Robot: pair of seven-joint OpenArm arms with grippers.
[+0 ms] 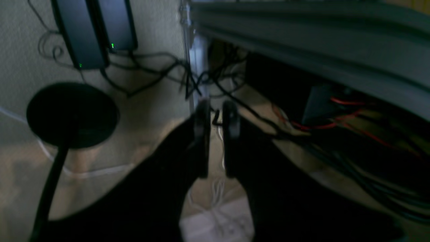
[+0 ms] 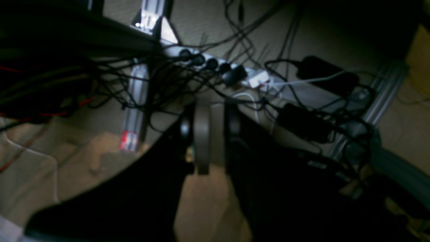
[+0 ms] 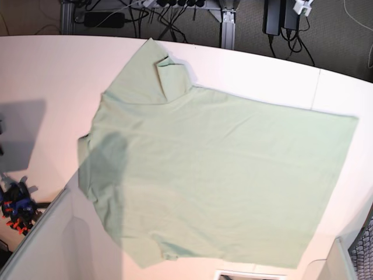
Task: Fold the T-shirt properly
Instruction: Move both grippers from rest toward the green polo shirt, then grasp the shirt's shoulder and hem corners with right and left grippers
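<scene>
The pale mint-green T-shirt [image 3: 215,181] lies spread flat on the white table [image 3: 46,76] in the base view. Its hem is at the right, one sleeve [image 3: 160,73] is at the top left and the other at the bottom left. Neither arm shows in the base view. My left gripper [image 1: 216,112] hangs beside the table over the floor, jaws close together with nothing between them. My right gripper [image 2: 215,116] also points at the floor below the table, jaws close together and empty. The shirt shows in neither wrist view.
A black round stand base [image 1: 72,114] and two dark power adapters [image 1: 94,30] are on the floor under the left gripper. A power strip [image 2: 218,67] and tangled cables lie under the right gripper. The table's frame rail [image 1: 302,33] runs close above.
</scene>
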